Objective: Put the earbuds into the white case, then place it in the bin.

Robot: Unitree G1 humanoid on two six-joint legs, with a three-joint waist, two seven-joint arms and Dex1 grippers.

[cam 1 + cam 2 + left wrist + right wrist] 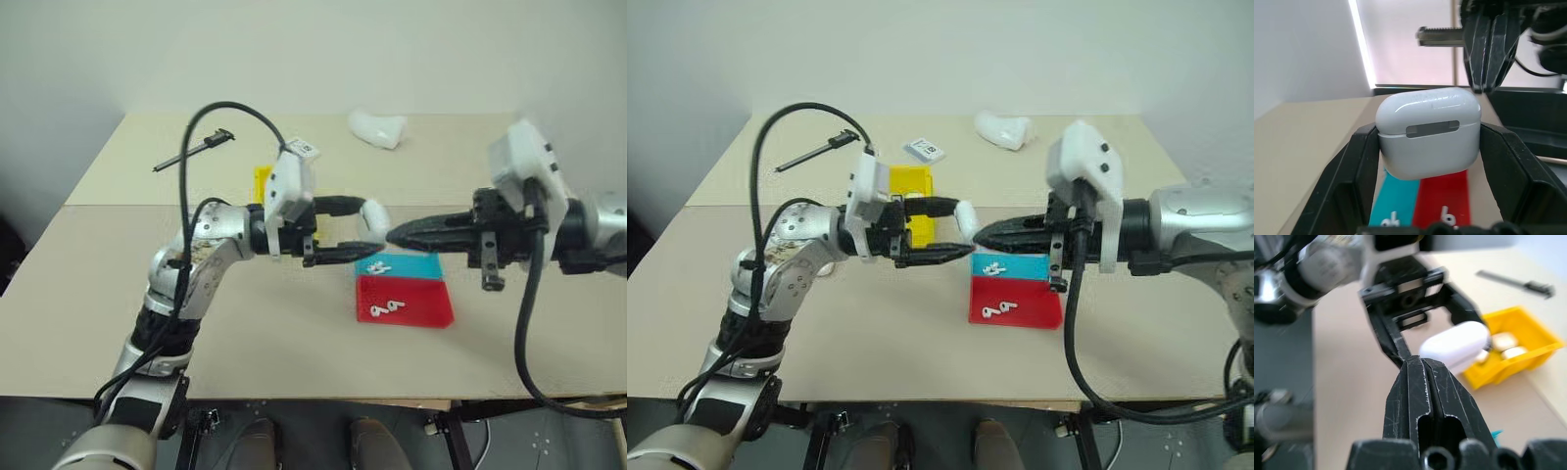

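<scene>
White case (pixel 1428 134): light, glossy, slippery; lid closed. Clamped by its sides in left gripper (pixel 359 237); right gripper (pixel 400 235) clenched, empty.

The beige bench (pixel 872 352) carries the yellow bin (pixel 911 181), a teal tray (pixel 1024 266) touching a red tray (pixel 1029 305), a labelled white box (pixel 924 150), a lumpy white object (pixel 1004 128) and a black tool (pixel 808 153).

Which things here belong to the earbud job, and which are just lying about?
Job: glossy white rounded case clamped in left gripper; shut right gripper; tiny white earbuds on red and teal trays; yellow plastic bin.

Lying about: lumpy white object; flat labelled white box; black tool.
</scene>
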